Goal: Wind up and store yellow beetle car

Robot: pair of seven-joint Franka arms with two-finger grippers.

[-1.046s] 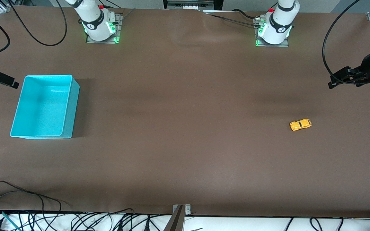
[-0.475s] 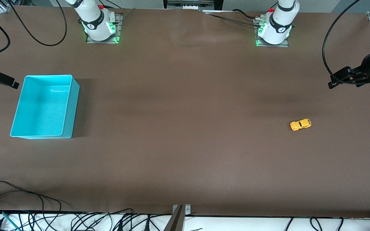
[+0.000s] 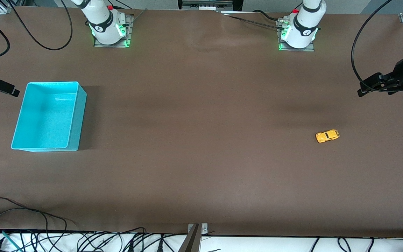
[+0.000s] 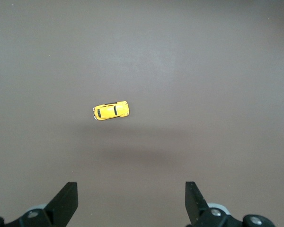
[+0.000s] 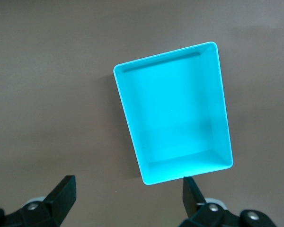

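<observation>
Nothing had visibly shifted since the earlier frames except a slight drift of the right arm's end near the bin. Front view: the yellow beetle car (image 3: 327,136) lay on its wheels on the brown surface (image 3: 201,140) toward the left arm's end, well apart from the empty turquoise bin (image 3: 76,115) at the right arm's end; both arms waited at the edges. Left wrist view: the left gripper (image 4: 131,204) hovered with jaws spread wide and empty, the car (image 4: 110,110) off its centreline. Right wrist view: the right gripper (image 5: 128,201), likewise spread and empty, hung over the bin's (image 5: 128,104) edge. Judged risk: the small, rounded body could slip or roll away under an off-centre pinch.
</observation>
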